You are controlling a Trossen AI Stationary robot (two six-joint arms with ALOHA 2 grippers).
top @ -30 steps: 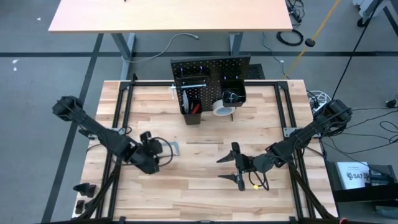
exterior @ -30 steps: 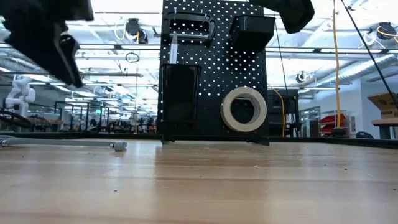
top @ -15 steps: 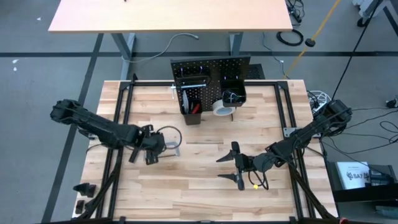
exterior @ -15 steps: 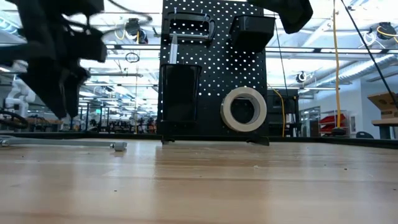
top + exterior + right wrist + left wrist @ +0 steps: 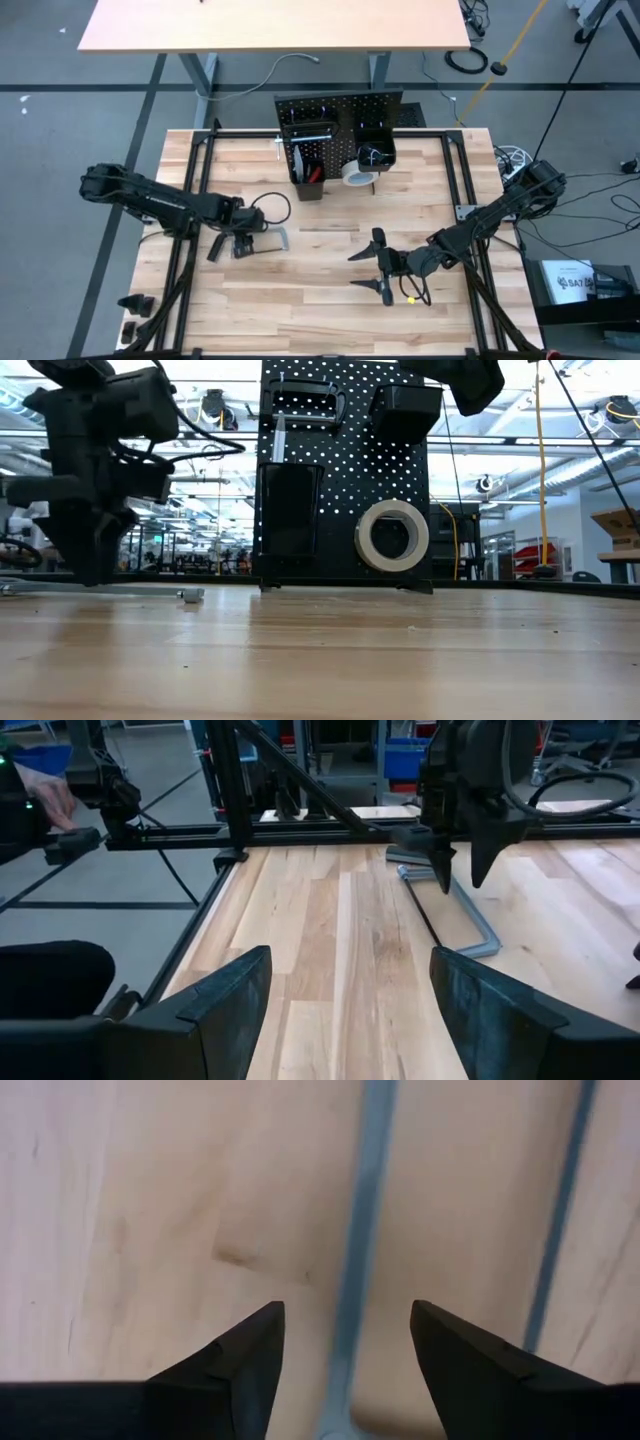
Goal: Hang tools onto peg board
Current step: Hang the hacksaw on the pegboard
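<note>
High view: the left gripper [image 5: 229,243] hangs half open and empty above the hacksaw [image 5: 272,236] by the table's [image 5: 320,300] left edge. Right gripper [image 5: 365,270], also open and empty, waits near the front edge; bare wood lies between them and the peg board [image 5: 340,110] at the back edge.

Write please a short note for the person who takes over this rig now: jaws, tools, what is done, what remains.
Left gripper: jaws open, empty, pointing down over the grey hacksaw lying flat on the table, one bar between the jaws in the left wrist view.
Right gripper: jaws open, empty, waiting raised over the table's right-centre.
Peg board: upright at the far edge; white tape roll hangs on it; red-handled tool sits in its bin.
Left: grasp the hacksaw and hang it.
</note>
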